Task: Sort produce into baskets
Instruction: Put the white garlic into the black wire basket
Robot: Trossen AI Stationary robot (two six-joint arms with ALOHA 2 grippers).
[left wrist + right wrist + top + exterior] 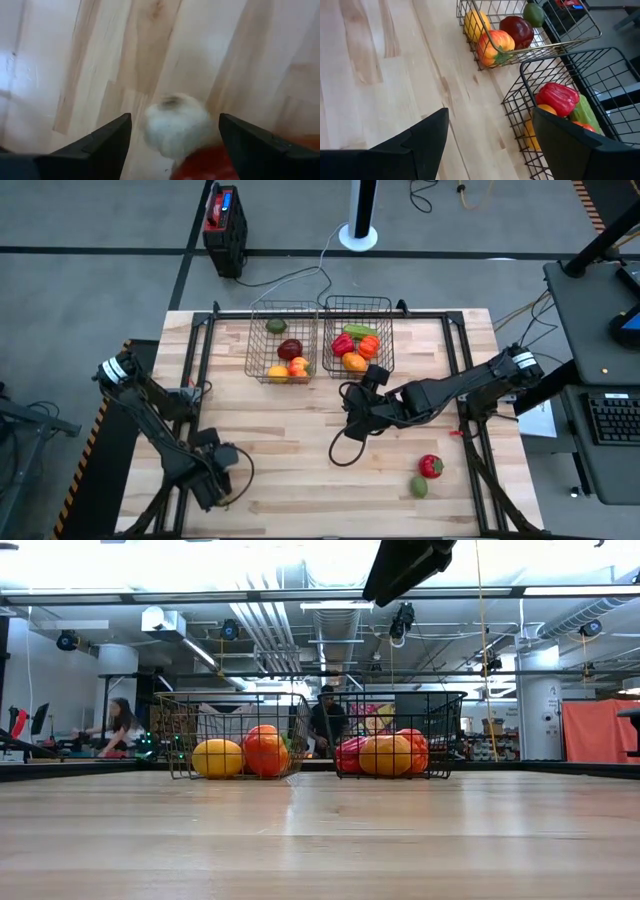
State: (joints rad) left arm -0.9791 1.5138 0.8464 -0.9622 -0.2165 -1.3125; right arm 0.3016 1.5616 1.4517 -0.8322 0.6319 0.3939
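Sorting is well along: most produce fills the two dark wire-mesh baskets point(282, 340) at upper centre of the high view, while a red pepper point(430, 466) and green fruit point(419, 487) lie lower right on the wooden table point(300, 440). Lower left, the left gripper point(175, 135) hangs with fingers wide and empty around a white garlic bulb point(177, 125), probably about to close; the right gripper point(490, 145), open and empty near the baskets, should reach back next.

I see a pale wood table point(300, 440) with streaky grain. Two dark wire baskets: left basket point(256, 350) holds yellow, dark red, green and red-orange streaked produce; right basket point(385, 330) holds a red pepper point(559, 98), orange and green pieces. Far from the right basket, a loose red pepper point(430, 466) and green piece point(419, 487). White garlic point(177, 125) by something red. Both end effectors black.
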